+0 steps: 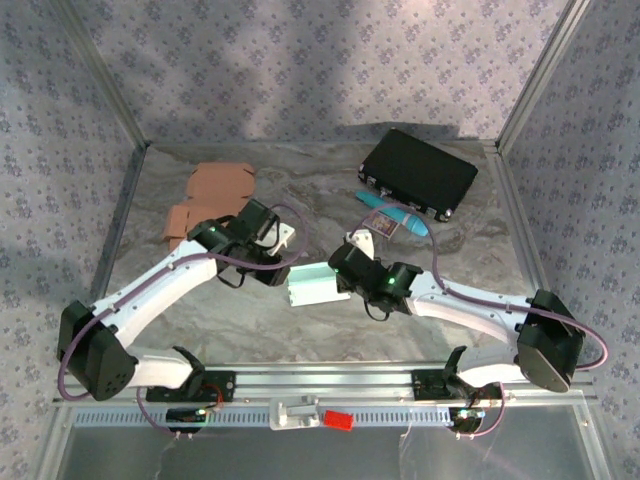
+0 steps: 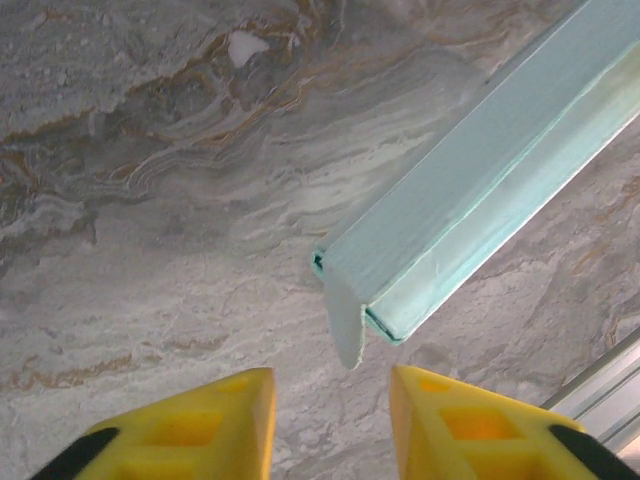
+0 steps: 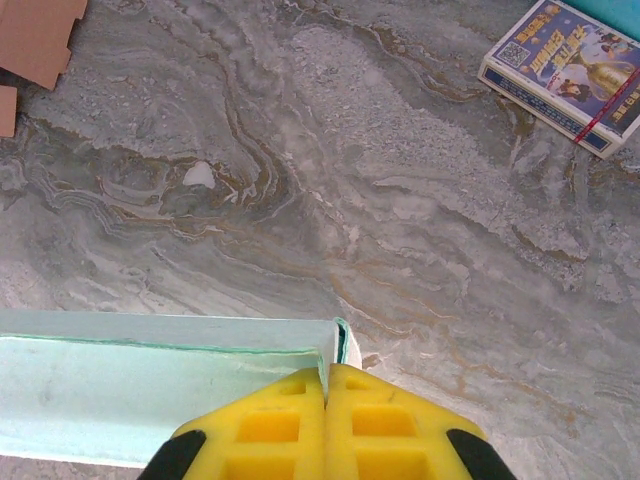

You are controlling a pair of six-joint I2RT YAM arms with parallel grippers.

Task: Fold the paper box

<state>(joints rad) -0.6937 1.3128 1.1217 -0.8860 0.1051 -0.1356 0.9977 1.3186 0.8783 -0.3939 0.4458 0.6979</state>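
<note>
The paper box [image 1: 318, 287] is pale mint green, partly folded into a long shape, and is held in the air above the table's middle. In the right wrist view my right gripper [image 3: 327, 375] is shut on the box's end wall [image 3: 322, 350], with the box body [image 3: 150, 385] stretching left. In the left wrist view my left gripper [image 2: 330, 385] stands open just short of the box's other end [image 2: 470, 190], where a small flap [image 2: 345, 320] hangs down between the yellow fingers [image 2: 215, 415]. From above, the left gripper [image 1: 285, 238] hovers over the box's far-left end.
Flat brown cardboard blanks [image 1: 212, 198] lie at the back left. A black case [image 1: 418, 172], a teal object [image 1: 395, 212] and a pack of cards [image 3: 565, 75] sit at the back right. A metal rail [image 1: 330, 382] runs along the near edge.
</note>
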